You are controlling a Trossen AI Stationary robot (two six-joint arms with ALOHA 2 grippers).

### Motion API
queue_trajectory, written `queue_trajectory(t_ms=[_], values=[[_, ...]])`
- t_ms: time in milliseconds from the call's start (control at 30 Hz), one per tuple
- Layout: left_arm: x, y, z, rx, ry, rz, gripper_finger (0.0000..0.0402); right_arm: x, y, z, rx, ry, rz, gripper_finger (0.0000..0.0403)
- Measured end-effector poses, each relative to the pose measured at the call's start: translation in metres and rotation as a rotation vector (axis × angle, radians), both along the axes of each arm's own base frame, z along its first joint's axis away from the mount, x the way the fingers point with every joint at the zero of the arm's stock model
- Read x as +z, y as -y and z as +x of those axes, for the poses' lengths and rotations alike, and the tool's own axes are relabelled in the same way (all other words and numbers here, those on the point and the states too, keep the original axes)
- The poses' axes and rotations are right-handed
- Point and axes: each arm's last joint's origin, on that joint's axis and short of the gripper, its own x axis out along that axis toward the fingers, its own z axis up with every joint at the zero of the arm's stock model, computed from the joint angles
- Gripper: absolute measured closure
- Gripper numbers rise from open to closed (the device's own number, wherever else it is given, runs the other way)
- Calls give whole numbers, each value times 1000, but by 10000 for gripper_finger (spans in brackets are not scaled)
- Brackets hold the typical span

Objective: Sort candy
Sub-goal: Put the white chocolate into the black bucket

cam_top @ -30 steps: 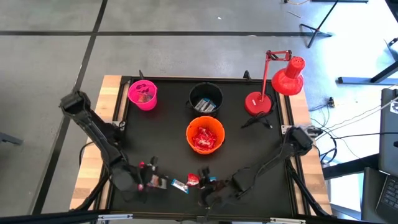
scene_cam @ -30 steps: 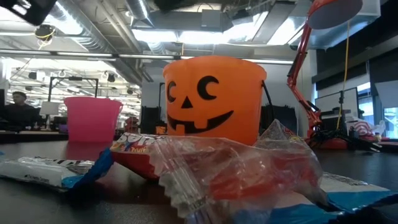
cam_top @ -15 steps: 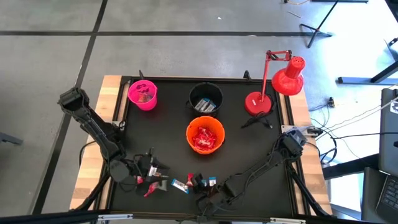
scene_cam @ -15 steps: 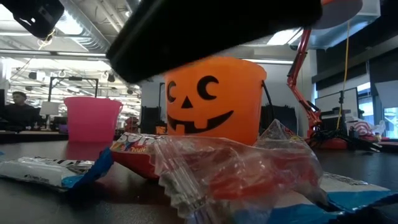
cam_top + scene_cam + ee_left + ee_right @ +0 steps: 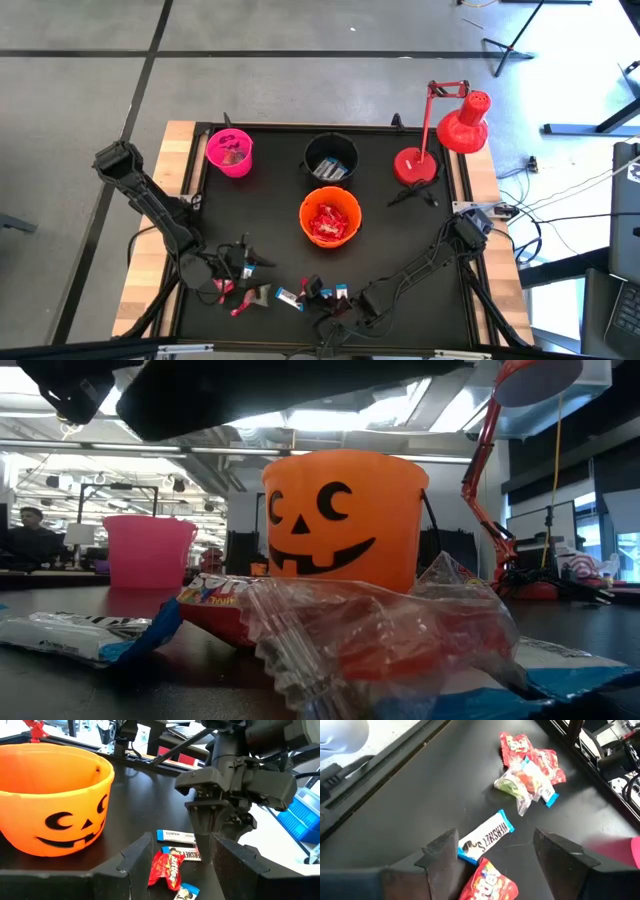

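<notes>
My left gripper (image 5: 243, 262) hangs low over the near left part of the table (image 5: 420, 230), fingers spread with nothing between them. Through its wrist camera the gap frames a red packet (image 5: 165, 866) lying flat, with a blue-and-white bar (image 5: 175, 836) just beyond it and a second bar's end (image 5: 187, 891) nearer.

Loose candy sits along the near edge between my two grippers: a red piece (image 5: 238, 305) by the left gripper, then a blue-and-white bar (image 5: 288, 298).

My right gripper (image 5: 322, 296) is just right of that bar, fingers spread wide, empty. Its wrist camera shows a blue-and-white bar (image 5: 486, 839) flat on the table between the fingers, a red packet (image 5: 487, 883) touching its near end, and a small heap of red packets with a clear wrapper (image 5: 529, 775) well apart.

Farther back: pink bucket (image 5: 230, 152), black bucket (image 5: 331, 157), orange bucket (image 5: 330, 219) holding red candy, red lamp (image 5: 440, 135) at far right.
</notes>
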Motion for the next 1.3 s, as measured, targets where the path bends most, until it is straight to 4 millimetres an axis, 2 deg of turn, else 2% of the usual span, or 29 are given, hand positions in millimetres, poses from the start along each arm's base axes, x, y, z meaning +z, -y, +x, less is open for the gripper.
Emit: queue_trajectory(t_ms=[100, 200, 300, 533, 633, 767, 900, 1067, 1167, 1300], values=[[0, 0, 0, 0, 0, -7, 218, -5, -2, 3, 4, 12, 12, 158], [2, 0, 0, -3, 14, -25, 218, -23, -3, 4, 14, -31, -6, 167], [15, -2, -3, -43, 53, -76, 218, -39, -3, 4, 13, -74, -35, 172], [41, -13, -13, -53, 143, -109, 218, -40, -1, 6, 9, -66, -60, 173], [46, -15, -15, -47, 159, -113, 218, -41, 4, 9, 1, -65, -70, 173], [51, -18, -17, -49, 177, -134, 218, -59, 6, 11, 14, -110, -94, 173], [52, -17, -17, -65, 184, -133, 218, -68, 4, 12, 15, -114, -109, 174], [52, -17, -17, -63, 188, -131, 218, -69, 3, 13, 2, -93, -114, 175], [52, -17, -17, -63, 188, -131, 218, -70, 3, 13, 1, -93, -116, 192], [52, -17, -17, -63, 188, -131, 218, -71, 3, 13, 3, -98, -116, 245]])
